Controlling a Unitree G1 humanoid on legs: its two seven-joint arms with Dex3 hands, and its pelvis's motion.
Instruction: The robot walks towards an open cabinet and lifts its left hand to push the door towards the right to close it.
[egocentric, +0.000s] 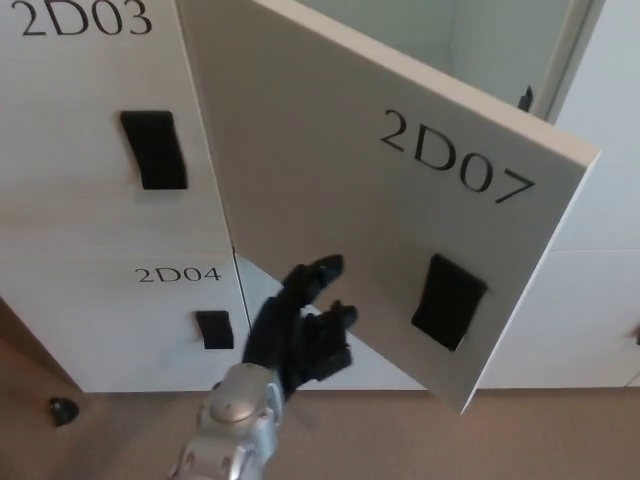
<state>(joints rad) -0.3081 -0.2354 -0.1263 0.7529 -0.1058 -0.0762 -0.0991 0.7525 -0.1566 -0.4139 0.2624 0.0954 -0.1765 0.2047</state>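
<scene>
I count three numbered doors: the swung door (400, 200) marked 2D07, the closed 2D03 door (90, 130) at upper left, and the closed 2D04 door (150, 320) below it. Plain white cabinet fronts (600, 300) fill the right side. Three black handles show: one on the 2D07 door (448, 301), one on 2D03 (153, 149), a smaller one on 2D04 (213, 329). One hand is in my view, the left hand (300, 325); I cannot see the right hand at all.

A small dark knob-like thing (63, 409) sits on the beige floor (400, 440) at lower left. Nothing stands between the door and its opening (480, 40), of which only a strip shows above the door's top edge.

The 2D07 door is white with black lettering, hanging partly open and angled across the middle of my view, its free edge out to the right. My left hand holds nothing; its fingers are spread, reaching up at the door's lower left part, though I cannot tell whether they touch it.
</scene>
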